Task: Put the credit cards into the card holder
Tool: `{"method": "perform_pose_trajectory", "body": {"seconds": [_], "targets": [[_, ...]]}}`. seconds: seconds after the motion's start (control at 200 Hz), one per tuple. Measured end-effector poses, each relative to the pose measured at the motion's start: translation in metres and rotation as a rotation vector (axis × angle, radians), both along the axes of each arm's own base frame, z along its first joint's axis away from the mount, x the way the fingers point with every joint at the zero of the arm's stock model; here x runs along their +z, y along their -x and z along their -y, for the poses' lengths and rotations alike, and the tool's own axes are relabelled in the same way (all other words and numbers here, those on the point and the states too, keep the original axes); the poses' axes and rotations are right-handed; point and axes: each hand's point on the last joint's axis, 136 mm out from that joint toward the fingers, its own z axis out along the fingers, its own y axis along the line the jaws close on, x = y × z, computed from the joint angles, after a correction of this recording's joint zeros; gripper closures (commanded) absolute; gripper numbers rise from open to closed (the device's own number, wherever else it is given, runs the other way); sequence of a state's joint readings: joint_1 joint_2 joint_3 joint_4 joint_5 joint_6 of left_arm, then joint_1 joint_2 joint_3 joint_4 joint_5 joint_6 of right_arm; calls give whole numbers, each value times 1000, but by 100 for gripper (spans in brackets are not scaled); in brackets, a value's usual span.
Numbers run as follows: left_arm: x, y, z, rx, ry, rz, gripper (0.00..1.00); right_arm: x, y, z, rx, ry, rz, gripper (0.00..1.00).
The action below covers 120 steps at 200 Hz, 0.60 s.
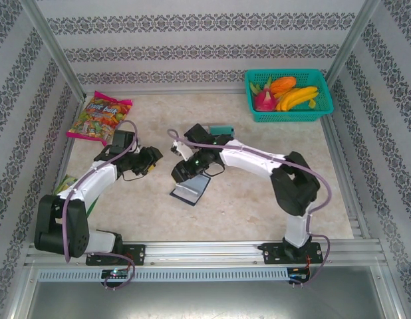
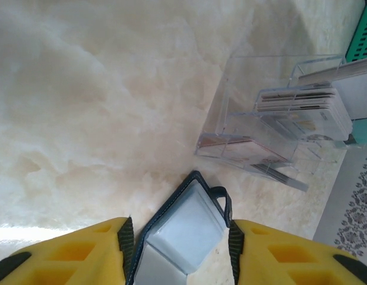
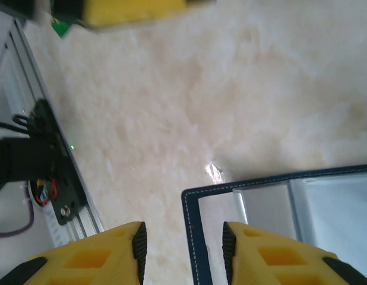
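Left wrist view shows the small dark navy folding card holder [image 2: 186, 237] lying open near the middle of the worktop, clear pockets up, between the yellow fingers of the left gripper [image 2: 179, 225]. These stand apart, but whether they press it I cannot tell. The right gripper [image 3: 182, 228] is open astride the holder's corner, with bare worktop between one pad and the navy edge. The thin white-grey plastic credit cards [image 2: 302, 104] stand in a clear acrylic stand [image 2: 249, 77] nearer the back edge. I think it is best to hold the holder flat and spread first, then take only one card, by its short edge.
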State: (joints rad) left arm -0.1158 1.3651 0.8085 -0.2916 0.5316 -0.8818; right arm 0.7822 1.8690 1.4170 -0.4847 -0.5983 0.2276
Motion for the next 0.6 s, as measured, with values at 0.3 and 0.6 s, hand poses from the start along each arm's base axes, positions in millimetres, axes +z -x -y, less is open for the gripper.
{"method": "perform_pose_trajectory", "body": {"seconds": [0.3, 0.6], "targets": [[-10, -15, 35, -217, 8, 8, 64, -37, -11, 98, -439, 56, -139, 60], [-54, 32, 85, -499, -21, -113, 75, -98, 17, 123, -587, 163, -309, 60]]}}
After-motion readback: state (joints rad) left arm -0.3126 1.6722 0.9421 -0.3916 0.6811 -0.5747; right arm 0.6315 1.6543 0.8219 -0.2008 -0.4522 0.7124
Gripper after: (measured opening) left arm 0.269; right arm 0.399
